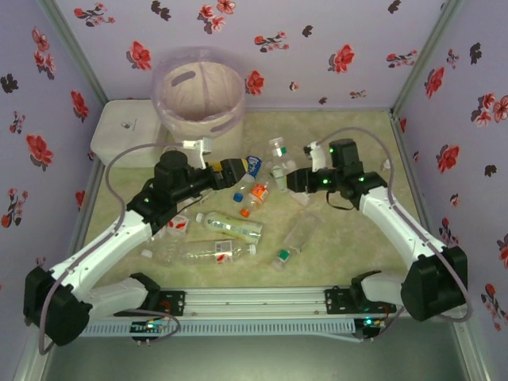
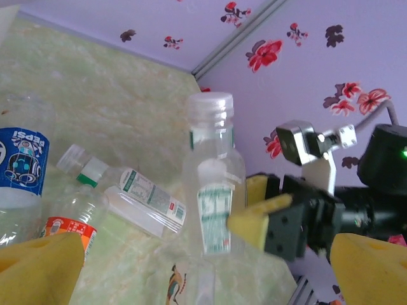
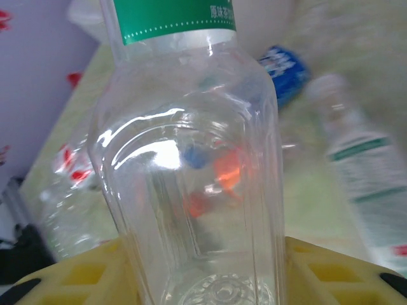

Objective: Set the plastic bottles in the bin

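Note:
My right gripper (image 3: 210, 283) is shut on an upright clear plastic bottle (image 3: 191, 159) with a green label, its yellow pads (image 3: 318, 273) pressed against both sides near the base. In the top view this bottle (image 1: 279, 173) stands mid-table at the right gripper (image 1: 290, 180). My left gripper (image 1: 241, 168) is open just left of it, holding nothing; its yellow fingers (image 2: 38, 267) frame the held bottle (image 2: 213, 190). Several more plastic bottles lie around: a blue-labelled one (image 1: 252, 164), an orange-labelled one (image 1: 255, 194), and clear ones (image 1: 230, 225). The cream bin (image 1: 198, 91) with its pink liner stands at the far left.
A white lidded box (image 1: 127, 131) sits left of the bin against the wall. Flowered walls close the table on three sides. More bottles lie near the front (image 1: 210, 252) and centre right (image 1: 298, 234). A metal rail (image 1: 254, 300) runs along the near edge.

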You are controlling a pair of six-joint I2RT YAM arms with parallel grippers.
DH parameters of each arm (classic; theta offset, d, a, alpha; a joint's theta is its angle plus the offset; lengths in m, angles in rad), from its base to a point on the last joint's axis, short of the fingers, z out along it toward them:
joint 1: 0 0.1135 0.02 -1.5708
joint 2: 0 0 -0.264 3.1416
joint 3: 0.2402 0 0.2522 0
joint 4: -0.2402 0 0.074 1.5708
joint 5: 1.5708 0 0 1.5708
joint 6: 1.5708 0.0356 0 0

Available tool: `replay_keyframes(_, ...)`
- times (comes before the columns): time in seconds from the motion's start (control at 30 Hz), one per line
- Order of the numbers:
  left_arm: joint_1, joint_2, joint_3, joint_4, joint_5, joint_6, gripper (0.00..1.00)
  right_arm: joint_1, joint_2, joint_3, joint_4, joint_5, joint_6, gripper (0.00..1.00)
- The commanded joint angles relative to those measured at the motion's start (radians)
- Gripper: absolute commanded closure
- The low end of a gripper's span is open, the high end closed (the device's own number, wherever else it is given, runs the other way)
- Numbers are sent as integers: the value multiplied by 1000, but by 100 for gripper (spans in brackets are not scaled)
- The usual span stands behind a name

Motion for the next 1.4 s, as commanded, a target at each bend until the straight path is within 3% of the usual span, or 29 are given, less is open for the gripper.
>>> replay_keyframes(0.0, -4, 21, 48, 13, -32, 46, 1, 63, -31, -30, 174, -67, 110, 76)
replay_keyframes(0.33, -4, 114, 118, -42, -33, 103, 10, 211, -3, -13, 247, -88, 141, 79)
replay_keyframes(0.57, 0, 151, 138, -18, -37, 101, 22, 262, 40, 6, 274, -126, 138, 80)
replay_keyframes(0.9, 6, 163, 166, -48, -37, 97, 70, 269, 91, 60, 230, -96, 102, 79)
replay_keyframes(0.97, 14, 161, 196, -80, -37, 111, 75, 268, 103, 85, 200, -89, 89, 71)
replay_keyframes(1.0, 19, 161, 216, -99, -38, 121, 78, 266, 105, 96, 186, -82, 84, 59)
replay_keyframes(1.03, 24, 161, 237, -117, -37, 133, 79, 262, 103, 102, 175, -72, 79, 45)
replay_keyframes(1.1, 45, 160, 298, -166, -38, 170, 81, 242, 88, 121, 127, -38, 61, 4)
replay_keyframes(1.23, 103, 164, 480, -275, -37, 259, 85, 160, 33, 152, 28, 41, 58, 0)
replay_keyframes(1.37, 174, 200, 691, -321, -38, 347, 96, 66, -24, 146, -59, 89, 107, 1)
